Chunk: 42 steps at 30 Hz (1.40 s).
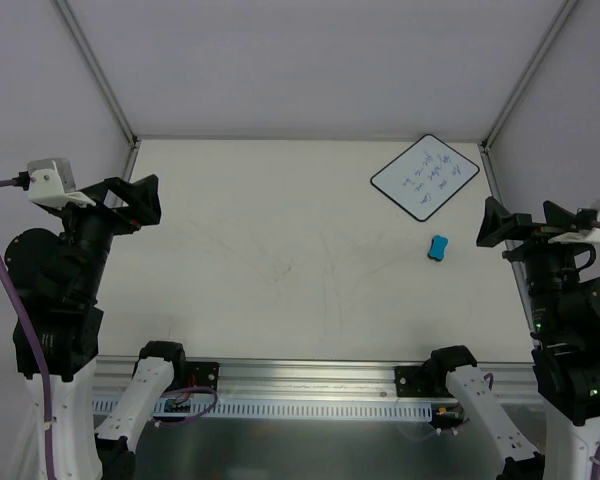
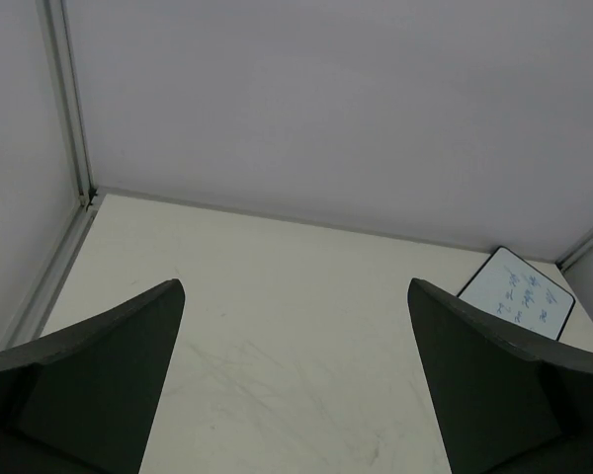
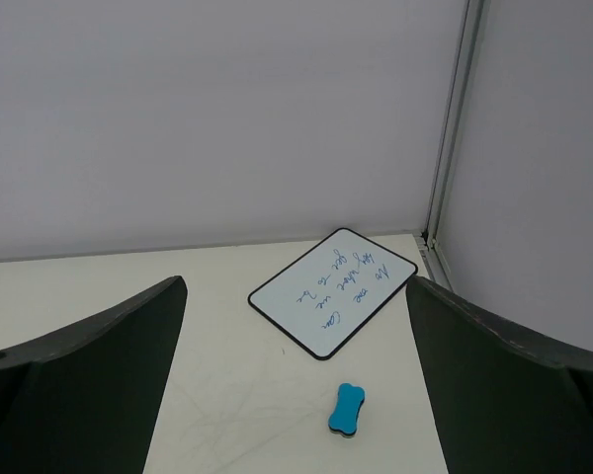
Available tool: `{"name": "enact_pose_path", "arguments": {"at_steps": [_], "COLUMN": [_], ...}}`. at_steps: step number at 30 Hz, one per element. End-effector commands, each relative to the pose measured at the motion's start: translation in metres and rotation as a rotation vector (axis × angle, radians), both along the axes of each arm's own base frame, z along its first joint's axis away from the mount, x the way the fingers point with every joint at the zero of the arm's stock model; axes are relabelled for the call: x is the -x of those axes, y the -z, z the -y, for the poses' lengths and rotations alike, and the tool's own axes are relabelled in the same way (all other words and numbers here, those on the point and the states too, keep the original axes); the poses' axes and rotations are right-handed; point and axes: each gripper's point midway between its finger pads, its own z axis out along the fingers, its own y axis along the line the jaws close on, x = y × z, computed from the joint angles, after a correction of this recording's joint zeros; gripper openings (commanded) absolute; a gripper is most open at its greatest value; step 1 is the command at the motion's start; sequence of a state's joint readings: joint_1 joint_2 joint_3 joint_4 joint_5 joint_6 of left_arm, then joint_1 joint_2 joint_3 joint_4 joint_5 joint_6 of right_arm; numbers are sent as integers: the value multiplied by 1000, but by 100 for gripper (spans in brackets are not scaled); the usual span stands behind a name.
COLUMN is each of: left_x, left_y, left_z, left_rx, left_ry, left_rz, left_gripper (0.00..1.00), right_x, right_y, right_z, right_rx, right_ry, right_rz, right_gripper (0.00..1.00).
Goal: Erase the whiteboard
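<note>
Far right: white whiteboard (image 1: 425, 177), thin black rim, blue handwritten lines. Just near of it, bright blue eraser (image 1: 437, 247), darker bottom edge. Off-white table (image 1: 280, 230), faint grey scuff streaks mid-surface. Charcoal-black left gripper (image 2: 296, 395) and right gripper (image 3: 296, 395). Purple cable (image 1: 0, 280) at left; pale grey walls (image 1: 300, 60).

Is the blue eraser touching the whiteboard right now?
Apart. The right wrist view shows a strip of bare table between the eraser and the whiteboard.
</note>
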State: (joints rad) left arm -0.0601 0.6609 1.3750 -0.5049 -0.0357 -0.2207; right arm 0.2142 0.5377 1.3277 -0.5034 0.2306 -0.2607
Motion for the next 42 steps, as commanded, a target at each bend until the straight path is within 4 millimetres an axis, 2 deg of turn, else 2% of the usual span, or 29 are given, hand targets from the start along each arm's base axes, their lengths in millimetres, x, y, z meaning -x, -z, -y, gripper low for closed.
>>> {"name": "enact_pose_path", "arguments": {"at_steps": [1,3,6,10,11,14,16,19,21,22,23,24,25,26,27,28,31,32,34,35,36,39,42], "left_x": [-8,-11,-18,-27,-29,-33,-36,-37,-36,-36,-36,-36,-35,-35,-34,-34,-32,-31,-30,-29,-28,-26,-25], "left_y": [-1,3,13,37,41,60,71,85,91,96,98,100,102,103,103,104,106,106,109,109,110,113,115], "left_z": [1,2,2,9,10,17,20,27,33,34,36,37,38,39,41,42,44,45,45,45,45,45,48], "left_rx": [9,11,13,36,40,37,42,49,52,51,51,53,56,57,57,57,57,56,55,54,53,54,65], "left_ry": [1,3,1,31,37,73,85,121,156,165,171,177,184,190,204,209,222,226,226,227,229,230,241], "left_rz": [10,-2,-33,-94,-106,-150,-177,-209,-223,-235,-238,-242,-247,-249,-249,-251,-254,-251,-254,-249,-251,-254,-257], "left_gripper": [99,99,99,99,99,99,99,99,99,99,99,99,99,99,99,99,99,99,99,99,99,99,99], "right_x": [-3,-8,-26,-58,-70,-87,-103,-122,-130,-137,-141,-144,-150,-153,-155,-159,-167,-170,-177,-177,-180,-183,-189], "right_y": [-7,-1,21,62,81,114,144,185,205,227,239,250,271,282,293,314,342,360,371,385,389,406,412], "right_z": [-1,-5,-12,-29,-30,-25,-28,-18,0,5,7,21,24,17,31,33,39,37,39,38,39,36,38], "right_rx": [-40,-57,-85,-82,-84,-121,-83,-69,-83,-88,-140,-226,-252,-280,-307,-315,-346,-365,-385,-393,-399,-405,-395], "right_ry": [-3,-14,-27,-67,-52,19,26,126,226,252,257,312,323,288,330,344,347,333,326,321,316,294,288], "right_rz": [40,18,-68,-228,-289,-375,-480,-612,-666,-732,-764,-789,-855,-896,-925,-991,-1082,-1139,-1170,-1213,-1222,-1273,-1275], "right_gripper": [99,99,99,99,99,99,99,99,99,99,99,99,99,99,99,99,97,95,91,90,85,79,74]}}
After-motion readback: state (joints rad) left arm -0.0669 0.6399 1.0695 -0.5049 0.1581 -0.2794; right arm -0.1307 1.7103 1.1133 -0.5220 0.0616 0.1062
